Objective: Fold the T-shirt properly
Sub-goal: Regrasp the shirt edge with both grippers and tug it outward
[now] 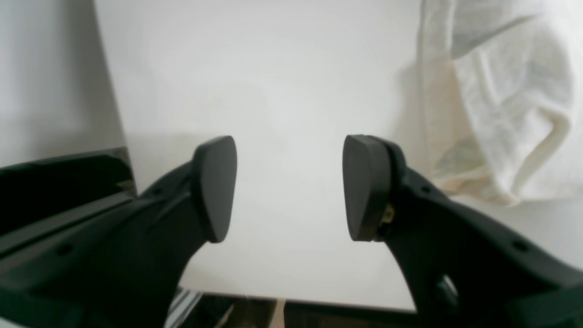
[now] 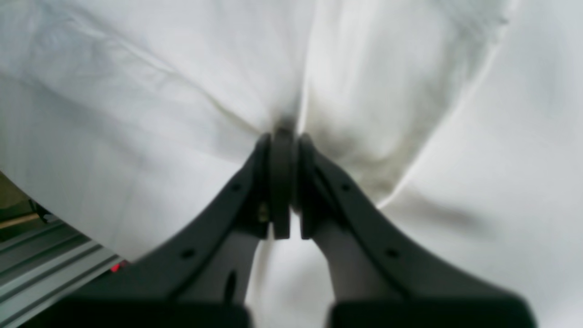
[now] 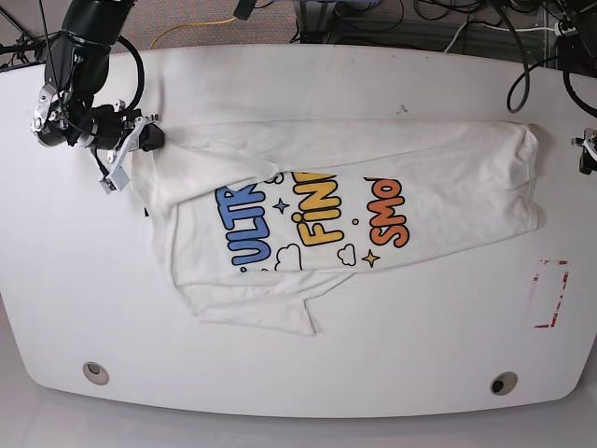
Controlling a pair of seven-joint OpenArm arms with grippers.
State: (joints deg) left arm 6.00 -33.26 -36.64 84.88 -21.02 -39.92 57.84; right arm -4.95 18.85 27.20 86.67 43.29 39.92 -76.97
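The T-shirt (image 3: 420, 159) lies spread across the white table (image 3: 392, 355), print side up with blue, yellow and orange letters, its top part folded over the upper edge of the print. My right gripper (image 3: 154, 138) is at the shirt's left end, shut on a pinch of white fabric (image 2: 159, 68); in the right wrist view its jaws (image 2: 284, 136) press together with cloth bunched at their tips. My left gripper (image 1: 289, 187) stands open over bare table with nothing between its pads, and the T-shirt's crumpled edge (image 1: 510, 114) lies up to its right. In the base view only a bit of that arm (image 3: 588, 151) shows at the right edge.
A red-marked rectangle (image 3: 550, 294) sits on the table near the right edge. Two round holes (image 3: 93, 371) (image 3: 504, 383) lie near the front edge. Cables (image 3: 466, 23) run behind the table's back edge.
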